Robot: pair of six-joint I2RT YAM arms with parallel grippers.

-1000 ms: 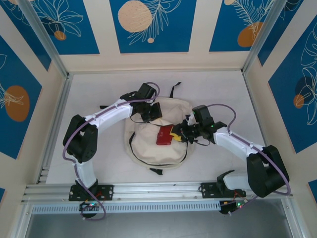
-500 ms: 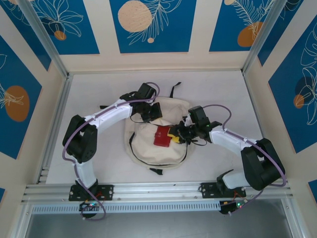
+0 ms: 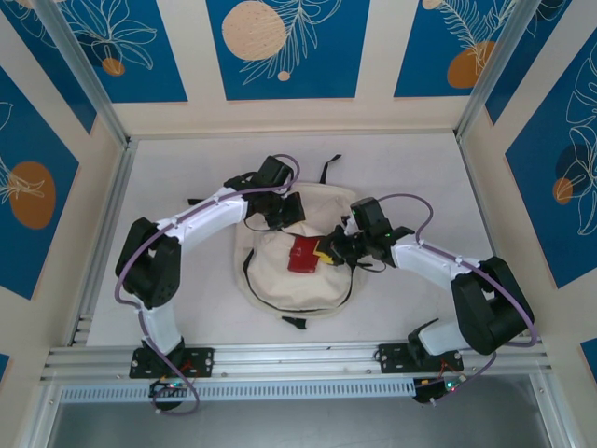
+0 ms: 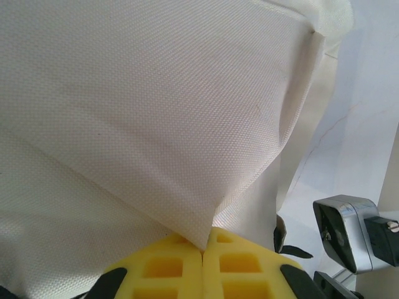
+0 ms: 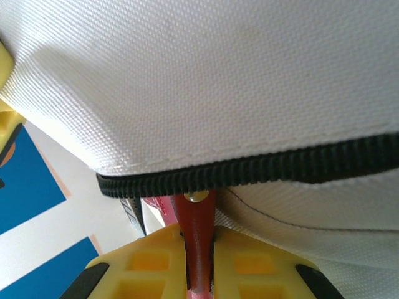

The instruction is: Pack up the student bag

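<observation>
Writing: any print on the red flat item (image 3: 302,254) is too small to read from above; the wall panels (image 3: 280,47) carry white leaf drawings and orange discs on blue, not words
Where the bag is: the student bag (image 3: 289,280) lies flat on the white table (image 3: 187,177), about mid-table, between the two grippers
Long axis: runs from the far side of the table toward the arm bases, tilted a little to the right at the far end
Which way it points: a black strap (image 3: 328,170) trails off the far end; the rounded end faces the arm bases, with a curve of black zipper trim (image 3: 280,306) along it
Left gripper (image 3: 283,213): over the middle of the bag, just beyond the red flat item; in the left wrist view its yellow fingers (image 4: 168,268) are pressed together on a pinched fold of the cream fabric, which rises from them like a tent
Right gripper (image 3: 328,252): at the bag's right side, just beside the red flat item
Right jaws: in the right wrist view the yellow fingers (image 5: 156,261) are clamped on the red flat item, seen edge-on as a thin strip, just under the zipper trim
Hidden: cream fabric hangs over the red flat item's upper part in the right wrist view, so its front cannot be seen
Cut off: both wrist views crop the fingers at the bottom edge
Hard to make out: a grey metal block (image 4: 346,230) at the lower right of the left wrist view
</observation>
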